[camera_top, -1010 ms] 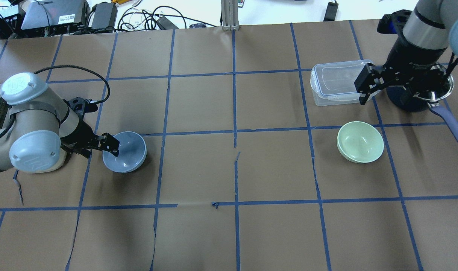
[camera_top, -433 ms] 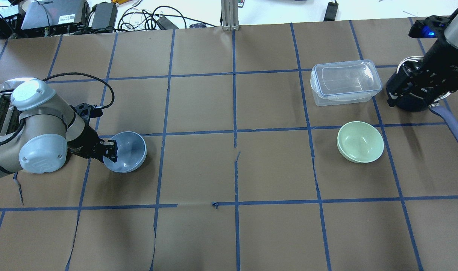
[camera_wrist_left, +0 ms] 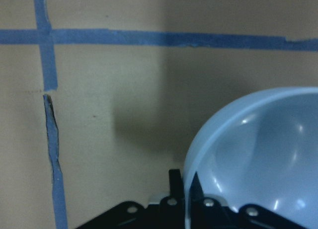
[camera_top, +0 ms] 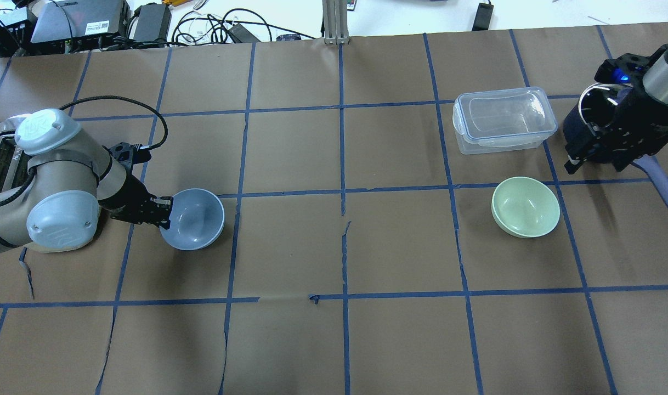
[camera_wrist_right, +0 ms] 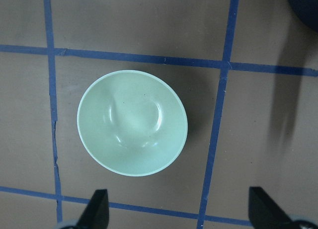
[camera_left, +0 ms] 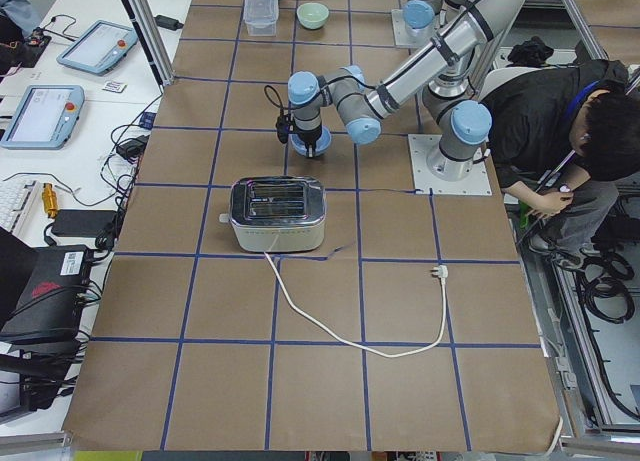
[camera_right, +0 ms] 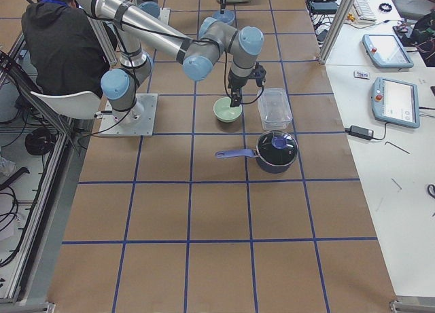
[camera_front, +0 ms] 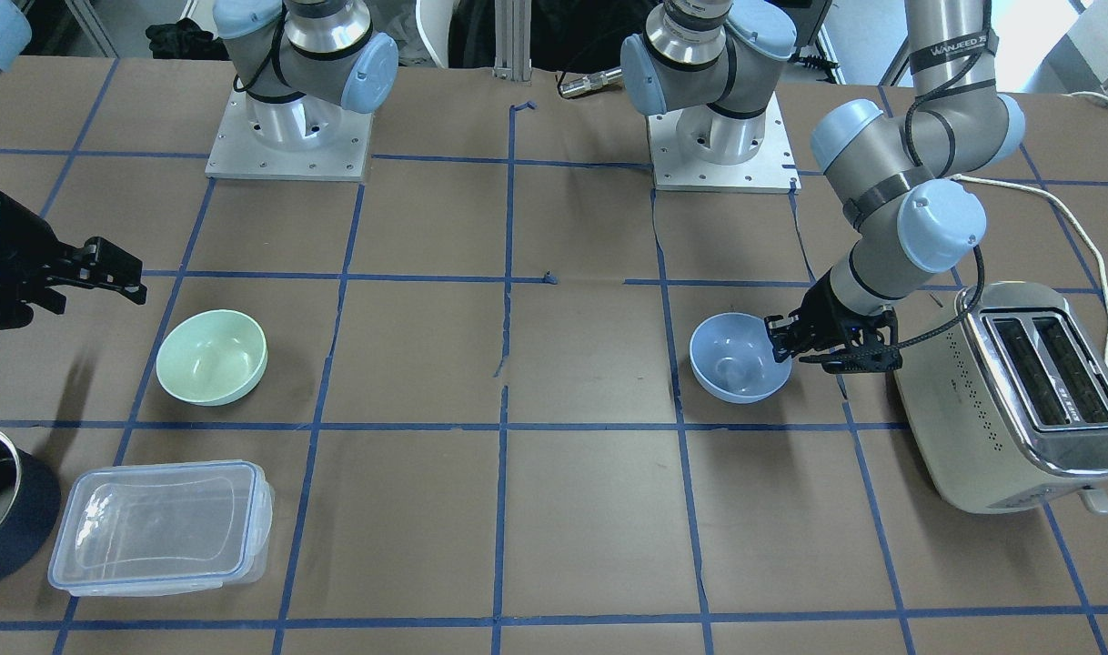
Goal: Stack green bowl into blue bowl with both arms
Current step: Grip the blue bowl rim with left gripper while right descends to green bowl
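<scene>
- From the front, our left gripper [camera_front: 783, 343] pinched the blue bowl [camera_front: 727, 366] by its rim to lift it.
- From the right wrist, our right gripper [camera_wrist_right: 180, 201] hung spread wide above the green bowl [camera_wrist_right: 132, 122] on the table [camera_wrist_right: 258, 139], ready to grab.

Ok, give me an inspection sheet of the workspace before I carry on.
Surface: brown paper table, blue tape grid, some tears.
Job's things: blue bowl pinched at its rim; green bowl upright, free, far from it.
Clutter: clear container, lidded pot, toaster.
Grippers: left gripper shut on the blue bowl's rim; right gripper open, above the table beside the green bowl, touching nothing.
Cables: toaster cord loose on the table, unplugged; black cable looped at the left wrist.
Surroundings: seated person behind the robot; tablets on the side bench.
</scene>
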### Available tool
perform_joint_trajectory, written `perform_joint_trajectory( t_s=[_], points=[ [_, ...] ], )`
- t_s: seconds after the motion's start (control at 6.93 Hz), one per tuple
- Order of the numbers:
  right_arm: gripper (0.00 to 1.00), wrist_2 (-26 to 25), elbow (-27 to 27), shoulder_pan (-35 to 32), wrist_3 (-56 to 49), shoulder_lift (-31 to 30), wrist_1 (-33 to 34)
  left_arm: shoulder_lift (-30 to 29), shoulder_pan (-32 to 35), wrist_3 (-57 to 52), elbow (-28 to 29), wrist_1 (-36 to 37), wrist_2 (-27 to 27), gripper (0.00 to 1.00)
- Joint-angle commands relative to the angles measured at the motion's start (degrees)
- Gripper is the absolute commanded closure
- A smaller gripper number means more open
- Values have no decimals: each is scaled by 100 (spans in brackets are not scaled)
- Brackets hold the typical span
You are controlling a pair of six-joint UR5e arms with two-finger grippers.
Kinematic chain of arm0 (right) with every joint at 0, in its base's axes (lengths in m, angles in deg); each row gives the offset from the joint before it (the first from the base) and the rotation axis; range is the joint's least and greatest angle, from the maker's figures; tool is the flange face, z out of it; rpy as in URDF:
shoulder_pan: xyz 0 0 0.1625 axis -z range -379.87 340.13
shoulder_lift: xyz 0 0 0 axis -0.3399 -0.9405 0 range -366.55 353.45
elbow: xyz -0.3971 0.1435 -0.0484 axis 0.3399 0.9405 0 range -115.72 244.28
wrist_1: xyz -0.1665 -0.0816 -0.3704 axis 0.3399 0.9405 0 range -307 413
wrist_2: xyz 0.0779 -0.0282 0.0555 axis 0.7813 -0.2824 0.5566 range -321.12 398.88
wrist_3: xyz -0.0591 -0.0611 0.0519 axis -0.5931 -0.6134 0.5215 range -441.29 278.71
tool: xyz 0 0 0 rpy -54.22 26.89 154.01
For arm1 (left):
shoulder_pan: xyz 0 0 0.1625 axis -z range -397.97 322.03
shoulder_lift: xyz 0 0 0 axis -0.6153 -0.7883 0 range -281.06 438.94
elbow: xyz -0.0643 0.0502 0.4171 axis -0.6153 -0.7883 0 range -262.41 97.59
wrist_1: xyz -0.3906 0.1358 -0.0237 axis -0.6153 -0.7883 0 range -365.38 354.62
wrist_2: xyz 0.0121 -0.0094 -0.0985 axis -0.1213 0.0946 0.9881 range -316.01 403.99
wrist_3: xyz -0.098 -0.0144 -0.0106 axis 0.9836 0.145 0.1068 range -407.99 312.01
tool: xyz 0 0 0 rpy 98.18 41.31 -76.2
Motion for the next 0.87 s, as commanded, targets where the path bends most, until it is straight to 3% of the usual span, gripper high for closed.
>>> perform_joint_trajectory(
  t_s=[0.0, 0.14, 0.43, 0.58, 0.72],
  points=[
    [0, 11, -408, 21, -92, 251, 360, 153, 924, 1273, 727, -908, 136, 100],
    [0, -15, -488, 21, -145, 435, 787, 171, 1452, 2037, 1018, -1174, 110, 100],
    [0, -59, -611, 21, -128, 656, 861, -55, 2638, 4343, 1083, -1116, 154, 100],
    [0, -7, -699, 21, -49, 753, 870, -214, 2844, 4565, 1091, -593, 189, 100],
    [0, -15, -726, 21, -57, 928, 949, -320, 3028, 4759, 1057, -553, 189, 100]
  ],
)
